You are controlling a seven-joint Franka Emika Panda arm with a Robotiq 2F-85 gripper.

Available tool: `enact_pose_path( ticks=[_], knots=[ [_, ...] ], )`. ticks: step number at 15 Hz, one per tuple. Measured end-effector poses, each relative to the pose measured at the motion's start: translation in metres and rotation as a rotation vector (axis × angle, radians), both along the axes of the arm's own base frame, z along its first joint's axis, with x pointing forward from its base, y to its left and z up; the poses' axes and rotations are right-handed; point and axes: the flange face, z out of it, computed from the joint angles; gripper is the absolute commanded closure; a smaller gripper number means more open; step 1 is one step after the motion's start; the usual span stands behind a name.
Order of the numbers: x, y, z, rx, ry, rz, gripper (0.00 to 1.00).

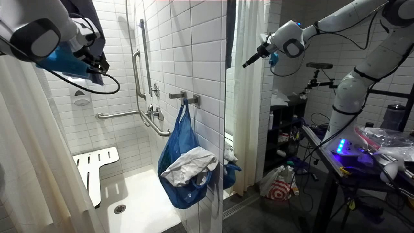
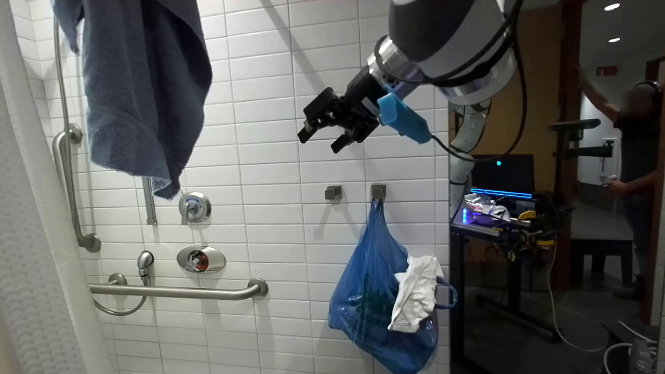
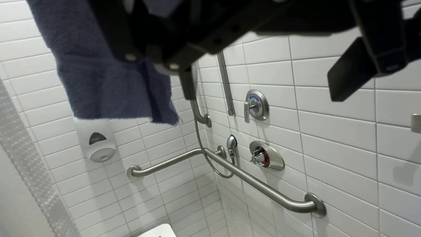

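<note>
Blue towel (image 2: 145,98): here it hangs, dark and loosely folded, to the left of the hand (image 2: 321,140), top end out of frame, so no telling what it hangs from.
Hand: hovering right of the towel, fingers (image 2: 305,134) spread wide, nothing between them, and a strip of tiled wall (image 2: 254,130) showing between hand and towel in an exterior view!
Hand's step: looks like open positioning beside the towel, no grip made.
Towel's demand: my judgement, any grip here calls for closing that gap leftward and getting a loose edge between the fingers; it's limp stuff, likely to swing if nudged.
Wall hooks (image 2: 332,193): two of them, square, below the hand, the right one bearing a blue bag (image 2: 363,270) with a white cloth (image 2: 415,291) draped over its side.
Grab bar (image 2: 171,292): low on the left, a lever valve (image 3: 258,104) above it, and a soap dispenser (image 3: 102,154) just below the towel's hem in the wrist view, on the far wall.
Writing: a red bullseye, Target-style, on a shopping bag (image 1: 278,190) in what looks like a mirror (image 1: 252,220); pale print on the blue bag, too small to read.
</note>
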Motion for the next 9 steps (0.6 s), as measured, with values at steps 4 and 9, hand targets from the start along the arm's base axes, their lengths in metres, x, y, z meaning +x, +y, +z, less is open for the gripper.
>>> enact_pose_path(
  ticks=[4,9],
  knots=[
    [-0.007,0.018,-0.008,-0.072,-0.056,0.038,0.0],
    [-0.021,0.046,-0.004,-0.177,-0.187,0.089,0.0]
  ],
)
